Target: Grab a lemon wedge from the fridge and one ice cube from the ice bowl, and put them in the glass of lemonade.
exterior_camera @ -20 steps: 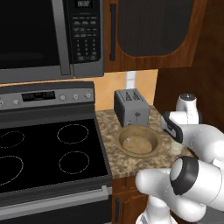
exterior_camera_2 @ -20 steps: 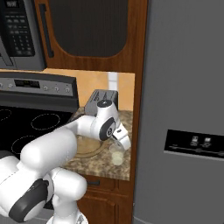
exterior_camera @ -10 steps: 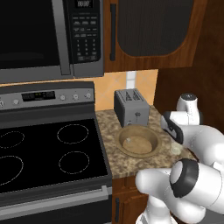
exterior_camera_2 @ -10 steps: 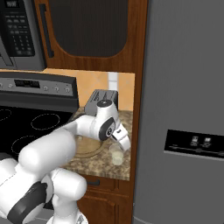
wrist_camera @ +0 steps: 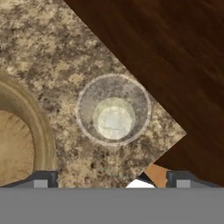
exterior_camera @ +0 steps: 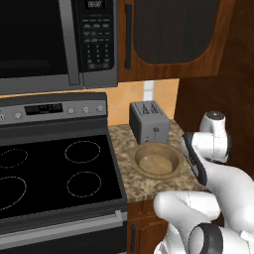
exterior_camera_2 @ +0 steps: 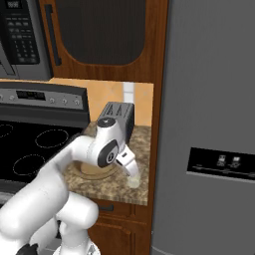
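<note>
Left base: bowl (exterior_camera: pixel 157 159) on counter (exterior_camera: pixel 124 173), one pale cube (exterior_camera: pixel 146 159) inside.
Right base: gripper (exterior_camera_2: pixel 130 169) above glass (exterior_camera_2: pixel 133 182).
Hand: fingers (wrist_camera: pixel 43 178) spread wide, empty; glass centred below.
Risk: descending could tip the glass.

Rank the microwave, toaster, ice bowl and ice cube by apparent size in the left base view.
1. microwave, by far the largest
2. ice bowl and toaster: look alike, and the bowl sits nearer the camera, so unranked
3. ice cube, a tiny speck inside the bowl
</note>
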You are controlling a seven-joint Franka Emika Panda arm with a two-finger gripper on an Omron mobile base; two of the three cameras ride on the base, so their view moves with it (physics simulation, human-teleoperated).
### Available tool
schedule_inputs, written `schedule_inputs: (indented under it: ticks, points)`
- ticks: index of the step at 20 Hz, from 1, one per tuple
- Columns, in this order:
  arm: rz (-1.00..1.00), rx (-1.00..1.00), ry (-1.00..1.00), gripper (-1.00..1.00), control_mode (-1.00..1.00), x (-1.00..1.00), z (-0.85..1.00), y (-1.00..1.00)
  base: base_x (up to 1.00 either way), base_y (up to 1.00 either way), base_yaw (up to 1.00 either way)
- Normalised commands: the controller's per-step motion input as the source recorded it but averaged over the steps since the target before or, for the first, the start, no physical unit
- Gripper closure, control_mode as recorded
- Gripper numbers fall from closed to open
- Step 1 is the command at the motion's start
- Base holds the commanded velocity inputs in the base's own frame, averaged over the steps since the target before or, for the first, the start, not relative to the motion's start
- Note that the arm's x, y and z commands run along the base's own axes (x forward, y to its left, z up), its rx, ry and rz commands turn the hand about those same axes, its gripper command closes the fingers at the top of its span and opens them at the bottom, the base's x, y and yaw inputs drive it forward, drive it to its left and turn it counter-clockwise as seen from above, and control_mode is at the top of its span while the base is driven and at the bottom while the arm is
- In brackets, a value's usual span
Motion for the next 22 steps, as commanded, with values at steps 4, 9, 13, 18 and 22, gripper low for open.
schedule_inputs:
  ticks: [4,9,13,18,22]
  points:
    - [0.14,0.01,-0.08,-1.0,-1.0,-0.36,0.29,0.42,0.0,0.0,0.0]
    - [0.27,0.02,0.0,-1.0,-1.0,-0.23,0.53,0.67,0.0,0.0,0.0]
    - [0.41,0.0,0.14,-1.0,-1.0,-0.51,0.64,0.6,0.0,0.0,0.0]
    - [0.33,-0.04,0.13,-1.0,-1.0,-1.0,0.87,0.25,0.0,0.0,0.0]
    - [0.01,0.0,-0.07,-1.0,-1.0,-0.98,0.42,0.0,0.0,0.0,0.0]
